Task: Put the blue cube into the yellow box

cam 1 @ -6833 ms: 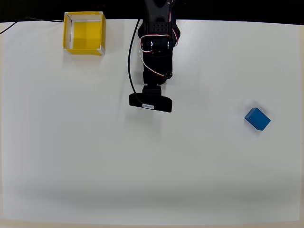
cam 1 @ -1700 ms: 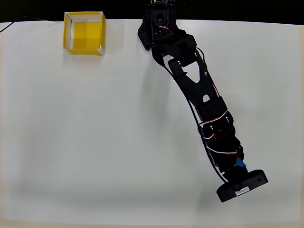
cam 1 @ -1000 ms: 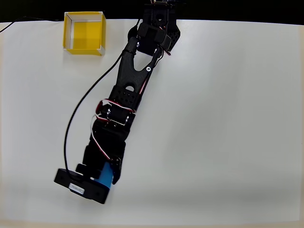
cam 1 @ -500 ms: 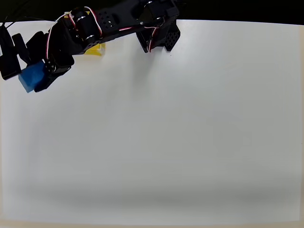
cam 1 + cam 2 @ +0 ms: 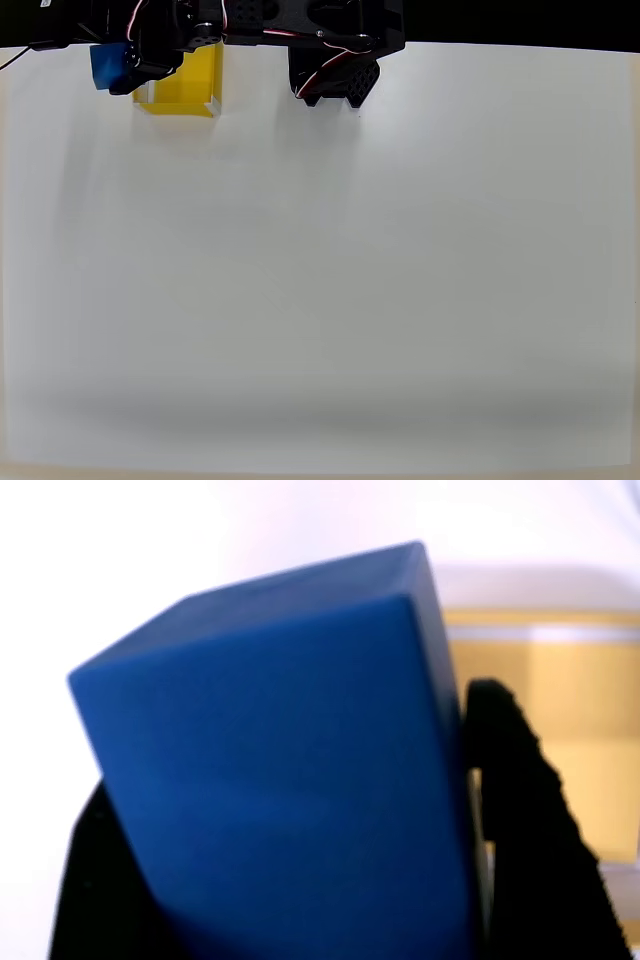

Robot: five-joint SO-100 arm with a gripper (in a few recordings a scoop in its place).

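I find the blue cube (image 5: 103,67) held off the surface (image 5: 330,280) in the pincer (image 5: 118,66), up at about eleven o'clock in the overhead view. In the wrist view the blue cube (image 5: 290,770) sits between the two dark fingers (image 5: 525,810), one on each side face, so I judge the pincer clenched on it. The cube looks somewhat rotated in the grasp.

The yellow box (image 5: 190,82) lies just to the three o'clock side of the cube in the overhead view, its upper part covered by the arm (image 5: 250,18). From above, the cube appears to overhang the box's nine o'clock wall or sit just outside it; I cannot tell which. In the wrist view the yellow box (image 5: 560,730) shows at three o'clock of the cube, behind one finger.

The step in hand, as I judge it, is the carry, near its end: the cube is at the box but not yet in it. The next move calls for a small shift toward three o'clock in the overhead view until the cube is over the yellow floor, then a lowering and release. The risk I note is the tilted cube catching the thin wall.
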